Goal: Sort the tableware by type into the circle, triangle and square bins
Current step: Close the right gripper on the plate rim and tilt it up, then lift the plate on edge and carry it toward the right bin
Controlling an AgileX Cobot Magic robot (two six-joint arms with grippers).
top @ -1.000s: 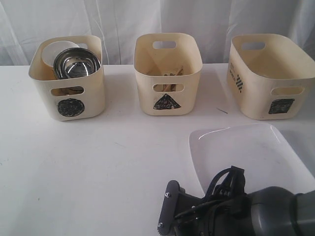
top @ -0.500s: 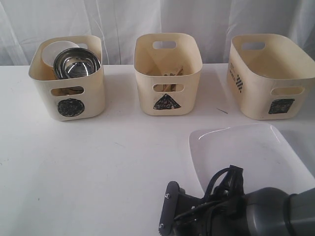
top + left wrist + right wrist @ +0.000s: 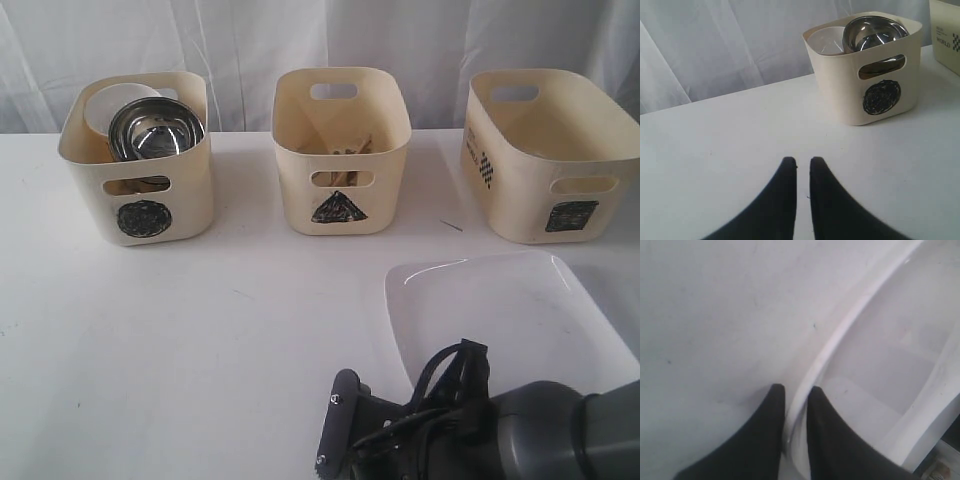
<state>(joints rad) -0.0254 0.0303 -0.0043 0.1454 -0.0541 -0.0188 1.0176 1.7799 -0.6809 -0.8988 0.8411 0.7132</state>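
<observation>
my right tool (image 3: 793, 392) pinches the plate (image 3: 510, 310) rim at the counter's (image 3: 200, 330) 4 o'clock; my left tool (image 3: 802, 161) is pressed together, empty.

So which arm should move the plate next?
Right: the right pincer pinches the plate rim, near the square bin. The left pincer hangs empty by the circle bin.

The right gripper (image 3: 795, 388) pinches the plate (image 3: 880, 370) by its rim, one dark finger on either side. The left gripper (image 3: 802, 160) holds nothing, its fingers drawn almost together with only a thin slit between them.
</observation>
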